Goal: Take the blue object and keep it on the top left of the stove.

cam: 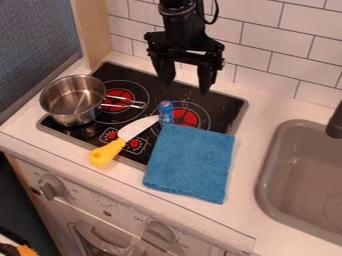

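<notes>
The blue object (165,112) is small and thin, like a little bottle, and it sits on the black stove top (177,95). It is by the red ring (186,118) on the right, just above the top edge of a blue cloth (190,162). The black gripper (186,86) hangs down over the back of the stove, up above the blue object. Its two fingers are spread wide apart, with nothing between them. The cloth lies flat, part on the stove and part on the white counter (274,107). A toy knife (138,128) lies slanted in front, with its shiny blade pointing up at the blue object and its fat yellow handle (107,152) poking out over the front edge of the stove. On the left there is a silver pot (72,102), standing up, and its wire handle (121,104) reaches over the other red ring (119,95). Two little red dials (133,143) are on the stove, close to the knife. Over on the right is a gray sink (267,175) with a dark tap (335,125). White tiles (264,37) cover the wall at the back, and big round knobs (52,186) stick out below the counter.
</notes>
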Available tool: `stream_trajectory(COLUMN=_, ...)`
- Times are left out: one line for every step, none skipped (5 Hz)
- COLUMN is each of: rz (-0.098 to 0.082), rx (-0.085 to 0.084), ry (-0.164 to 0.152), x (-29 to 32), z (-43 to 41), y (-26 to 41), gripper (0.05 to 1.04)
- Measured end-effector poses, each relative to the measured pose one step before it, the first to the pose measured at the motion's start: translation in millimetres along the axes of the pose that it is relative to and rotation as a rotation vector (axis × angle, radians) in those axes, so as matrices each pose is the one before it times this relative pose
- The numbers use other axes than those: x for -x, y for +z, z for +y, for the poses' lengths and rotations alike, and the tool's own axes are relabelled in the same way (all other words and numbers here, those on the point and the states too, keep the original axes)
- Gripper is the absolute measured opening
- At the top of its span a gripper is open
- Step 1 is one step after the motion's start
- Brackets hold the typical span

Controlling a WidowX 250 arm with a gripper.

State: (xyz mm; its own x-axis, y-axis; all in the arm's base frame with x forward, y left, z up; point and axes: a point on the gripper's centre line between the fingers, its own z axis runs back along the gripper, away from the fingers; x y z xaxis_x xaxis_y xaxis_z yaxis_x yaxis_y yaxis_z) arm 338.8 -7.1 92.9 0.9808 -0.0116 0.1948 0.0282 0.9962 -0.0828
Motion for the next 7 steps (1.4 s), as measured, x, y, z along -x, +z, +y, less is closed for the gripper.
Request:
stream_trajectory(rz=0.028, rx=-0.0042, ry=0.0082, x=4.08, z=1.45, y=-8.51, gripper=1.001)
stream_trajectory(rz=-0.0168, rx=-0.044, ry=0.0022, x=0.42, z=7.19, y=-3.33, gripper=1.001)
stream_trajectory(rz=-0.0185, rx=-0.0459, ry=0.0166, x=1.58, z=9.08, y=-11.22, gripper=1.001)
stream_trajectory(rz=0.0331, rx=-0.0416, ry=0.0211, x=3.66, z=7.94, y=-21.42, gripper=1.001)
stream_trajectory(rz=0.0773, rx=-0.0357, ry=0.008, x=3.27, z=4.52, y=-23.58, gripper=1.001)
stream_trajectory(rz=0.02, rx=0.0018, ry=-0.0054, x=-3.39, z=-1.69, y=-9.9, gripper=0.945)
stream_trajectory(rz=-0.0109, rx=0.018, ry=-0.0014, x=-1.84, z=-2.93, y=-0.99, gripper=0.66)
